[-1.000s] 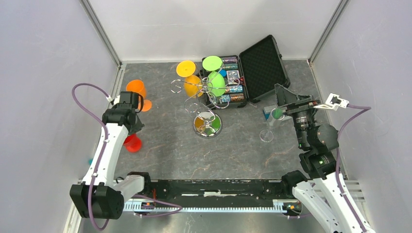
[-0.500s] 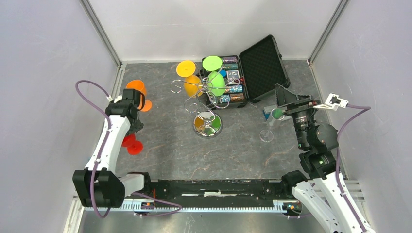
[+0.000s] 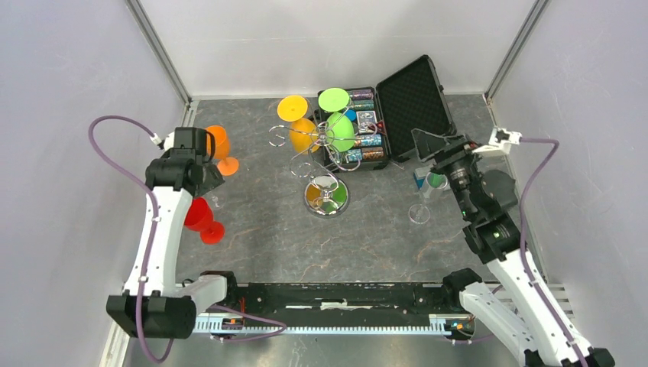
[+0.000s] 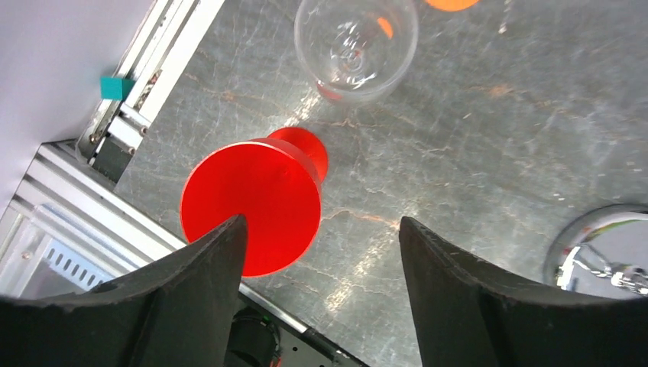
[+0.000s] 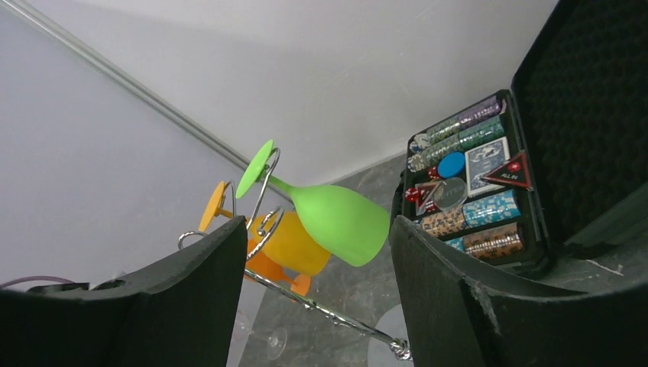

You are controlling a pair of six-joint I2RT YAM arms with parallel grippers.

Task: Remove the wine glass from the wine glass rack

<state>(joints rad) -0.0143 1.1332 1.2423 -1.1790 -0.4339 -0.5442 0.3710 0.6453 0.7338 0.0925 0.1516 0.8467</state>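
Observation:
The wine glass rack (image 3: 326,197) stands mid-table on its mirrored disc. A green wine glass (image 3: 341,130) and a yellow one (image 3: 303,134) hang bowl-down from its wire arms. In the right wrist view the green glass (image 5: 336,218) and the yellow glass (image 5: 294,245) show between the wide-apart fingers of my right gripper (image 5: 317,229), which is open, empty and clear of both. My left gripper (image 4: 321,229) is open above the floor near the left wall. A red wine glass (image 4: 252,205) stands free just under its left finger.
An orange glass (image 3: 218,145) and a clear glass (image 4: 356,42) stand near the left gripper. Another clear glass (image 3: 419,212), with green showing in its bowl, stands by the right arm. An open black case (image 3: 397,115) of poker chips lies behind the rack.
My left gripper has opened, let go of the red glass and drawn up and away from it. The right gripper has swung left toward the rack, still open.

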